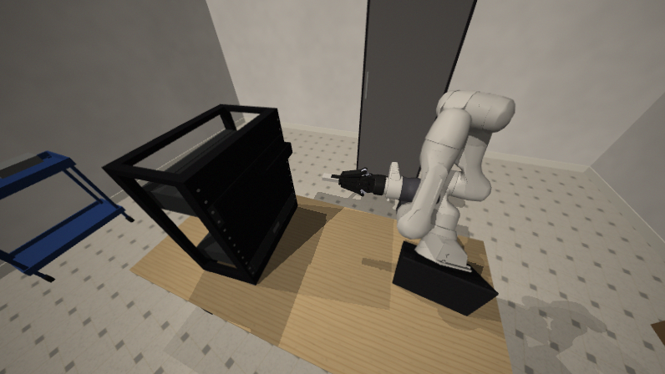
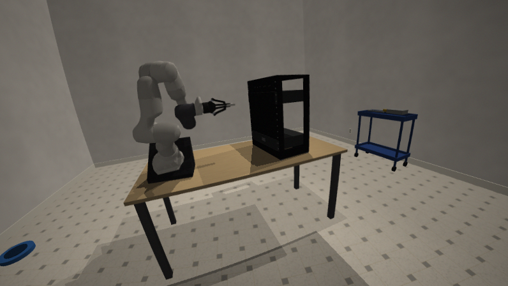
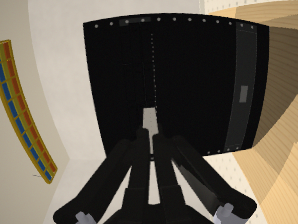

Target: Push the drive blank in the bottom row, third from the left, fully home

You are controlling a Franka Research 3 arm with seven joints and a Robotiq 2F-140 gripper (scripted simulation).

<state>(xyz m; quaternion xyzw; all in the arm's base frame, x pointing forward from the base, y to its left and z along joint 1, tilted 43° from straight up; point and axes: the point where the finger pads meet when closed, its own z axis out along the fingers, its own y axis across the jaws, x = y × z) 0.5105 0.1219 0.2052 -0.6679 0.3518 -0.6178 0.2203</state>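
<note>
A black open-frame rack (image 1: 209, 185) stands on the wooden table; it also shows in the exterior view (image 2: 279, 115) and fills the wrist view (image 3: 173, 83). Its front face is very dark, and I cannot make out the single drive blanks or which ones stand out. A small grey label (image 3: 244, 94) sits low on the front. My gripper (image 1: 327, 176) is shut and empty, pointing level at the rack's front from a clear gap away; it also shows in the exterior view (image 2: 231, 105) and in the wrist view (image 3: 150, 123).
The arm's black base block (image 1: 442, 278) sits on the table (image 2: 231, 159) opposite the rack. A blue cart (image 2: 385, 136) stands on the floor beyond the rack. A dark door (image 1: 409, 78) is behind the arm. A blue dish (image 2: 16, 252) lies on the floor.
</note>
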